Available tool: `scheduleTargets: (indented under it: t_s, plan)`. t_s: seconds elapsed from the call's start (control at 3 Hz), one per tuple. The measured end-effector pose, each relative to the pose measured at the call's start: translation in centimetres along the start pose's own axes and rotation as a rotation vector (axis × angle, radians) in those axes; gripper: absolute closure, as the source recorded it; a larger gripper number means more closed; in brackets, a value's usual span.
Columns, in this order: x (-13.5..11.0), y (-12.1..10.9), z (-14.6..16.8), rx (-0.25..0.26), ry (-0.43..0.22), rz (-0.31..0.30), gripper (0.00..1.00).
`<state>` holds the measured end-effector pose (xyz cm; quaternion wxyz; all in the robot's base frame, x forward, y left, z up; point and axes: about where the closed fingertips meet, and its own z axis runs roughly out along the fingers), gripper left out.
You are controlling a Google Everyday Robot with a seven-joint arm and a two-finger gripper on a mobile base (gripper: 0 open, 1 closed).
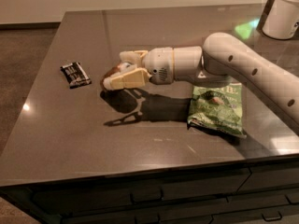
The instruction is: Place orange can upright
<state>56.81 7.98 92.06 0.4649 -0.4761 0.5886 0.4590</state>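
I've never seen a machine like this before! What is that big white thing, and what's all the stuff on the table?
The big white thing is a robot arm. It reaches in from the right, across a dark shiny table. At its tip is the gripper, a hand with just two tan fingers. Those fingers are wide open in front of the orange can, so most of the can is hidden. To the left of the can lies a flat black snack wrapper. Under the arm lies a green chip bag, and a white container stands in the far right corner. There is one camera, looking down at the table from the front.
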Motion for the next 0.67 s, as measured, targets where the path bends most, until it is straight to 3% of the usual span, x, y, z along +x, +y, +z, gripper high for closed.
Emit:
scheduleTargets:
  t_s: [0.67]
  plan:
    - [0.17,-0.54,-1.37,-0.006,-0.014,-0.03,0.0]
